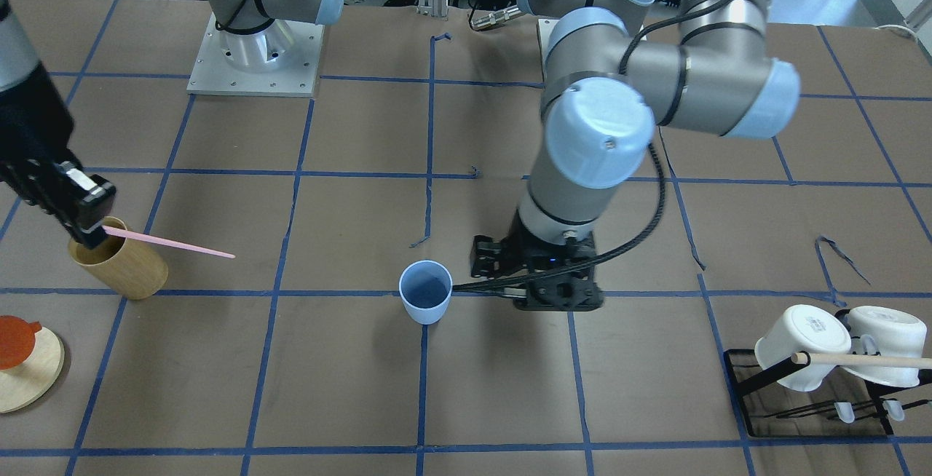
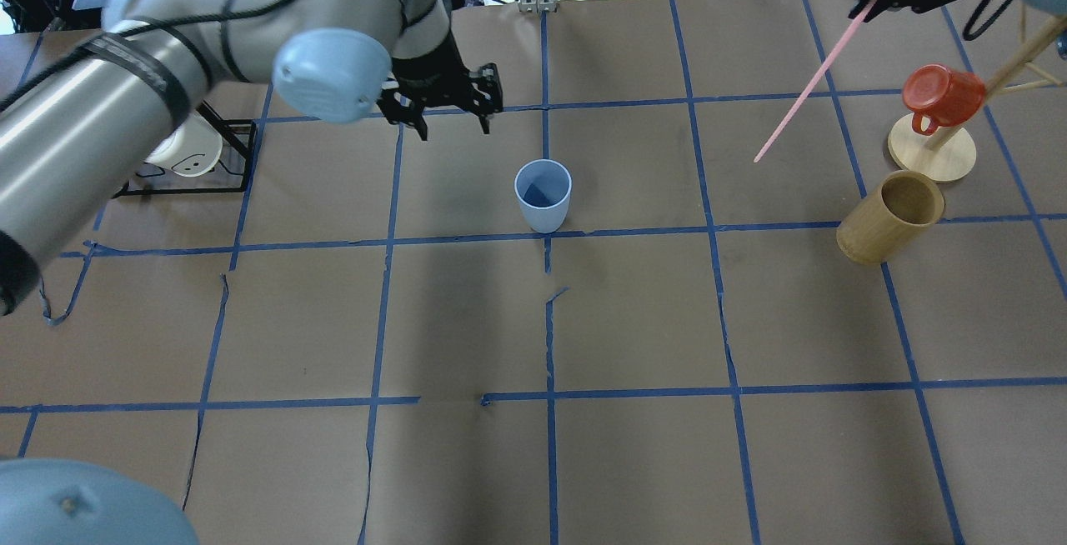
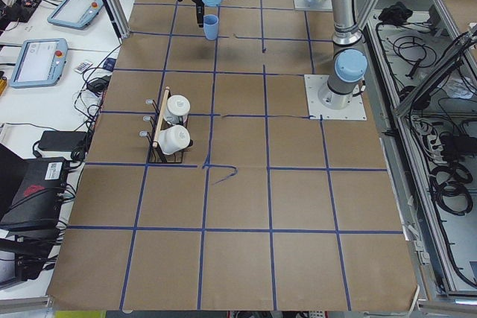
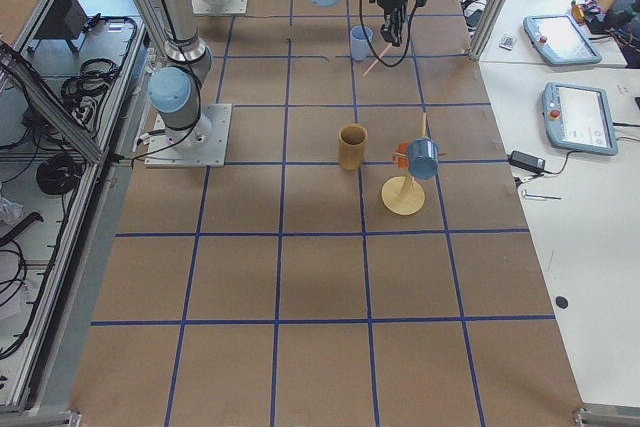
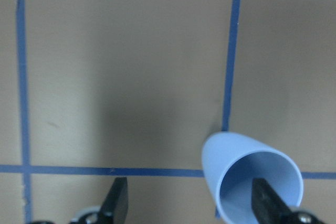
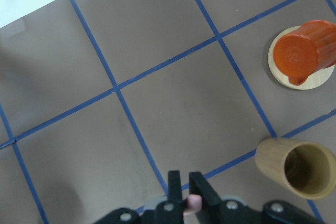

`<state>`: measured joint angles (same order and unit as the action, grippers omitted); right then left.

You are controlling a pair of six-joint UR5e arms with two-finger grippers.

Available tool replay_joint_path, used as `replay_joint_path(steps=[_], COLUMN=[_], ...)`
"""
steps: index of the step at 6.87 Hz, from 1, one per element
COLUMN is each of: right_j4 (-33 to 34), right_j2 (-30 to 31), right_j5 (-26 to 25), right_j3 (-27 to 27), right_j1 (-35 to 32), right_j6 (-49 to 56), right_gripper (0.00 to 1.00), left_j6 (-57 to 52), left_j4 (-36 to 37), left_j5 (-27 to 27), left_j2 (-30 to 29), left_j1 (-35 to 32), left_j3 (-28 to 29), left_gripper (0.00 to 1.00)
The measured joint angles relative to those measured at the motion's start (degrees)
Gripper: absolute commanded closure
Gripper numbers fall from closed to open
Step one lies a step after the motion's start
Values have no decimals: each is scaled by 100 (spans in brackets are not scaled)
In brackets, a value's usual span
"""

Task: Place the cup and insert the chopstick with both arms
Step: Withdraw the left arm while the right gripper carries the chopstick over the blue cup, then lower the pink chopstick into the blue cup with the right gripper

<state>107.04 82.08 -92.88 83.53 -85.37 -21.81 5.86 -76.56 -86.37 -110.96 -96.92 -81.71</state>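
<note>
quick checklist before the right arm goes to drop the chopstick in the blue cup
1. Blue cup upright and empty: ok.
2. Left gripper jaws open, off the cup: ok.
3. Pink chopstick clamped in right gripper: ok.
4. Chopstick tip above the cup: not ok, it is off to the side, nearer the bamboo holder.
5. Left gripper far enough back for the approach: cannot tell.

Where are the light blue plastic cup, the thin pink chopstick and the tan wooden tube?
light blue plastic cup [image 2: 543,218]: overhead exterior, outer wall.
thin pink chopstick [image 2: 814,82]: overhead exterior, mid-shaft.
tan wooden tube [image 2: 867,237]: overhead exterior, outer wall.
</note>
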Motion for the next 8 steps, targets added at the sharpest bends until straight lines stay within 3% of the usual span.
replay_joint_path(steps=[3, 6, 8], right_j4=[354, 516, 509], right_j2=[-385, -875, -1018], right_j5=[-814, -1611, -1674], right_j3=[-78, -422, -549], right_j1=[-1482, -2430, -2679], right_j6=[-1652, -2374, -2842], right_gripper=[96, 95, 95], left_j6=[-1775, -1949, -1890], left_j4=[-644, -660, -711], left_j5=[-140, -211, -259], left_j2=[1078, 1723, 1888], left_j1=[1150, 1325, 1099], left_j3=[-334, -605, -714], left_gripper=[16, 13, 9])
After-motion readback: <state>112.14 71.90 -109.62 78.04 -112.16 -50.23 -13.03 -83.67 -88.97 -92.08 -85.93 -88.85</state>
